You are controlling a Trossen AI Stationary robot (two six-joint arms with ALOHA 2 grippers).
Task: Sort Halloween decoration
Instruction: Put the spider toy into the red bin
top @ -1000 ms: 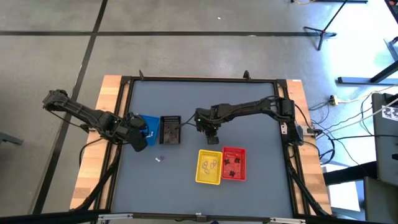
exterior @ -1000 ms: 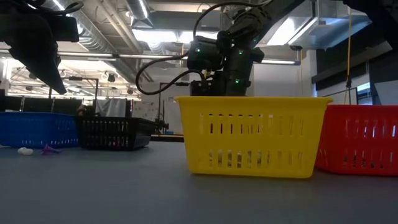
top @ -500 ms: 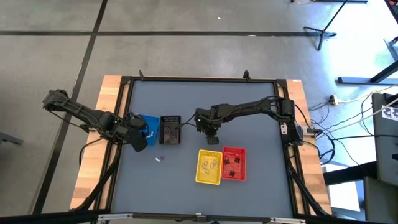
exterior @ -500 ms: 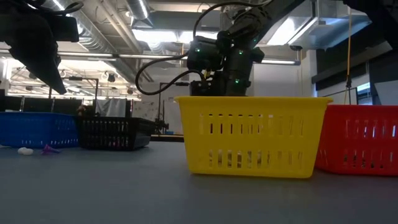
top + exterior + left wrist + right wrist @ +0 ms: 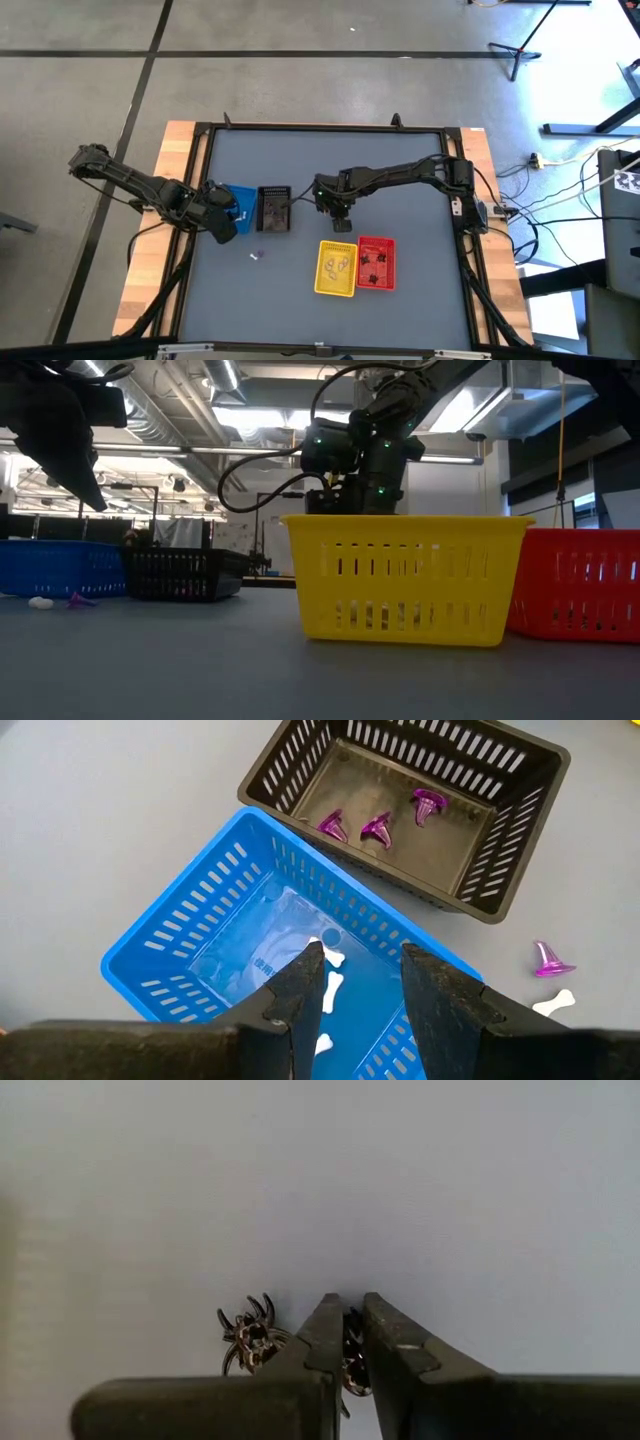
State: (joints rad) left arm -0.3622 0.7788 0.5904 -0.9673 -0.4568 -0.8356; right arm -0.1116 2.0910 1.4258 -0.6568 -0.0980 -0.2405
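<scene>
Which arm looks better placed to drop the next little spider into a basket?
The right. Its gripper is already pinched on a spider, a second spider beside it. The left gripper hangs open over the blue basket.

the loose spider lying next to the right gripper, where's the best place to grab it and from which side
Probably its round body: the spider lies flat on the table with thin curled legs splayed around it. Come straight down with the fingers straddling the body. The right gripper already pinches another small dark trinket.

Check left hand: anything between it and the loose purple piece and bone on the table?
Nothing visible. The left hand hovers open over the blue basket; the purple piece and bone lie on bare table beside it, past the basket's wall.
</scene>
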